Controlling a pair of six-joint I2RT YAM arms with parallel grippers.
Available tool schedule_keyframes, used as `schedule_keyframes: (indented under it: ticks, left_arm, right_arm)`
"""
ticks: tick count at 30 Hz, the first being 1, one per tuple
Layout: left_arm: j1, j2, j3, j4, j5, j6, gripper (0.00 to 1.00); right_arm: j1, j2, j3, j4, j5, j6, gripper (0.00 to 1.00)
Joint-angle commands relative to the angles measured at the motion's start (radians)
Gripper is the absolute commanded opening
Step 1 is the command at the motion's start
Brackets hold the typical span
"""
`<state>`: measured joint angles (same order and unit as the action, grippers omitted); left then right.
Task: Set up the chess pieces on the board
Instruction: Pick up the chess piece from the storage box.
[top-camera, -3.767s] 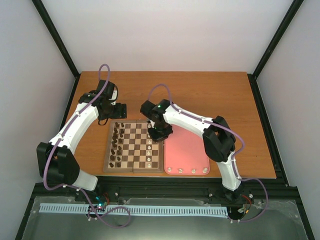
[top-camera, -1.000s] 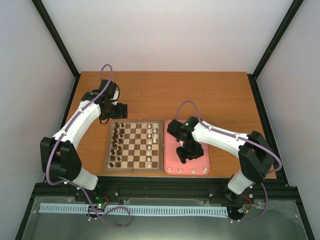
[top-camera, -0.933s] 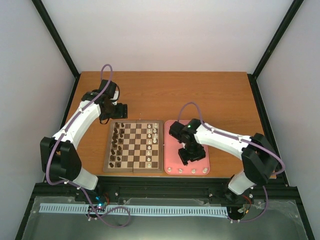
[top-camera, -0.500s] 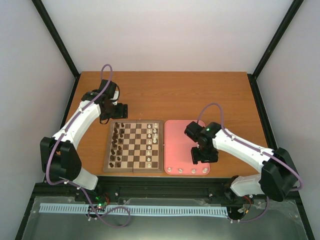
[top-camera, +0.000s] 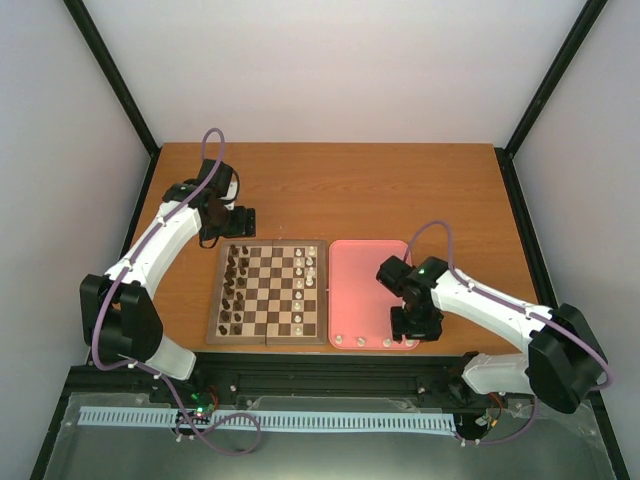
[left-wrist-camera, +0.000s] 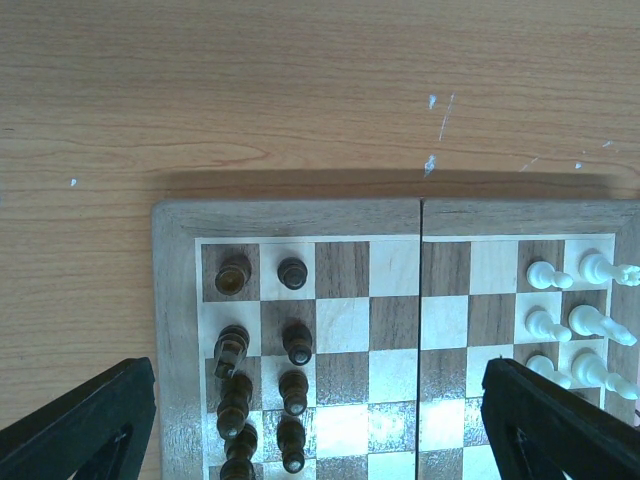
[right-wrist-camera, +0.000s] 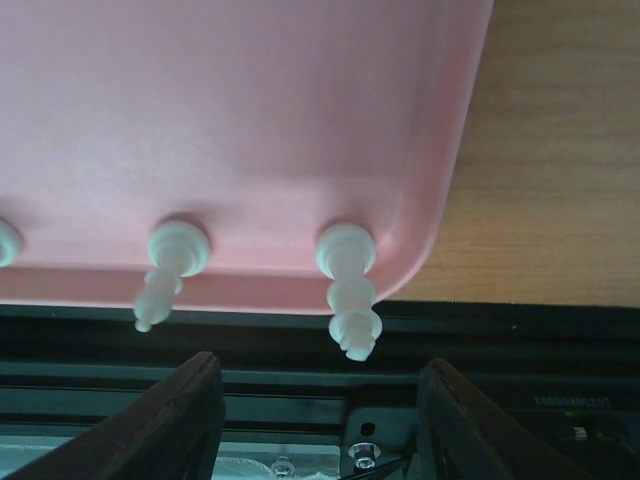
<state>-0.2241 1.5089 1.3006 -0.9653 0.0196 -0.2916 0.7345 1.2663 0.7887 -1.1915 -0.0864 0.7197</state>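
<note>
Two cream pieces stand upright along the near rim of the tray: a corner piece by the near right corner and a second piece to its left. A third shows only as a sliver at the frame edge.

- Right end effector: fingers about half open, nothing between them. It hangs over the tray's near right corner.
- Key relation: the corner piece lies just ahead of the fingertips, within their span and a little toward the right finger. Its long axis is vertical, so a straight descent looks like the fitting approach. The right arm is by far the nearer.
- In the way: the tray rim, just beside the piece's base. The second piece stands apart, probably outside the closing path.
- Board: just left of the tray. Dark pieces line its left side. Board whites only partly fill the right side.
- Left end effector: wide open and empty, over the board's far edge, well apart from the tray.
- Counter: wood, carrying the board and tray.
</note>
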Motion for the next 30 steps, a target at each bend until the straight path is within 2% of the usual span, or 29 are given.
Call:
schedule_keyframes:
  ticks: [1,11,20,30]
  left_arm:
    - [0.006,-0.023,0.023,0.013,0.013,0.0,1.0]
    - [0.006,-0.014,0.023,0.012,0.014,0.002,1.0]
    - [0.006,0.0,0.024,0.014,0.008,0.005,1.0]
    - [0.006,0.019,0.039,0.01,-0.001,0.006,1.0]
  right_arm:
    - [-0.004,-0.04,-0.039,0.027,-0.046,0.055,0.5]
    - [-0.007,-0.006,-0.048,0.039,-0.006,0.056,0.47]
    - [-0.076,0.043,-0.04,0.055,0.032,-0.001,0.47]
    - [-0.098,0.071,-0.047,0.087,-0.003,-0.037,0.32]
